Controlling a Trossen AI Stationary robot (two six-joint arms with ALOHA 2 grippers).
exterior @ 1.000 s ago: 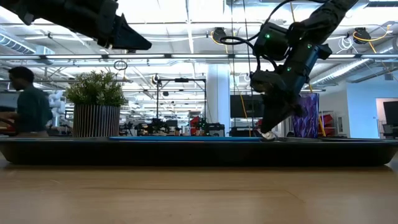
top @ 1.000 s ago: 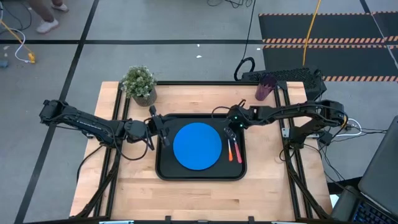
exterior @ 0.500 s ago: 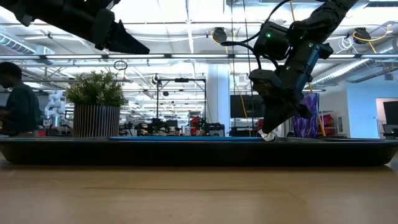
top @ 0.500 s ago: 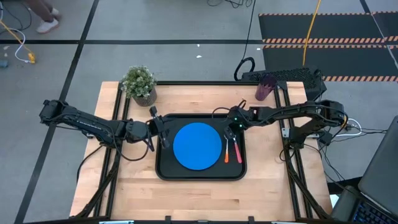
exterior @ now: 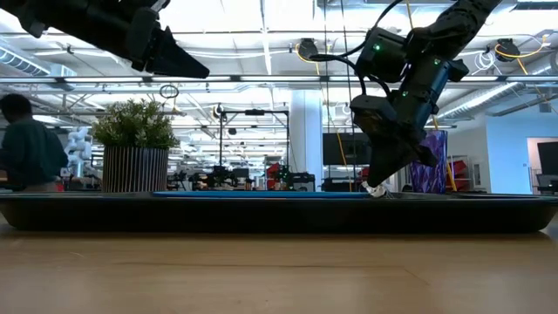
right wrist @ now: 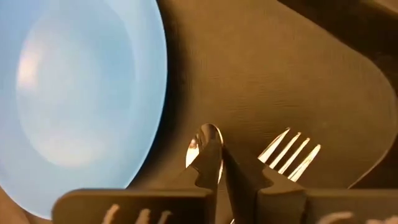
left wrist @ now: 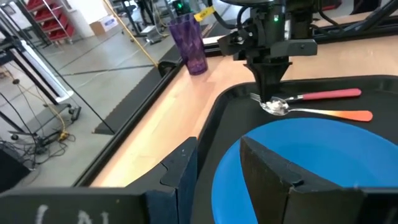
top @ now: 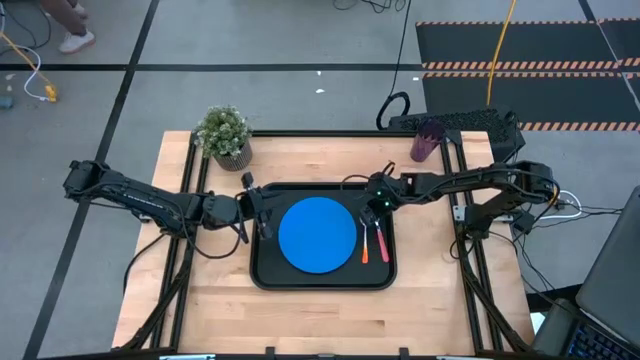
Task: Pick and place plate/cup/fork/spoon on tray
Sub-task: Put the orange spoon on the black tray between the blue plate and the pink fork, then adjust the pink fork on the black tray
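Observation:
The blue plate (top: 318, 235) lies in the middle of the black tray (top: 256, 275). The orange-handled spoon (top: 366, 242) and the red-pink-handled fork (top: 381, 238) lie side by side on the tray, right of the plate. The purple cup (top: 427, 143) stands on the table at the far right, off the tray. My right gripper (top: 371, 208) points down, shut, right over the spoon's bowl end (right wrist: 202, 140), with the fork's tines (right wrist: 292, 152) beside it. My left gripper (top: 262, 212) is open and empty above the tray's left rim, facing the plate (left wrist: 323, 155). My right gripper's shut fingertips (left wrist: 273, 93) stand over the spoon's neck, just behind the bowl (left wrist: 275, 107), coming from above. Whether they touch it I cannot tell. The spoon lies flat on the tray, its handle toward the near edge.
A potted green plant (top: 224, 135) stands at the table's far left corner. A dark keyboard-like box (top: 455, 122) lies behind the cup. A person (exterior: 30, 144) moves in the room beyond the table. Bare wood lies near and right of the tray.
My right gripper has kept its height and stays over the spoon's bowl. The left arm has sunk slightly.

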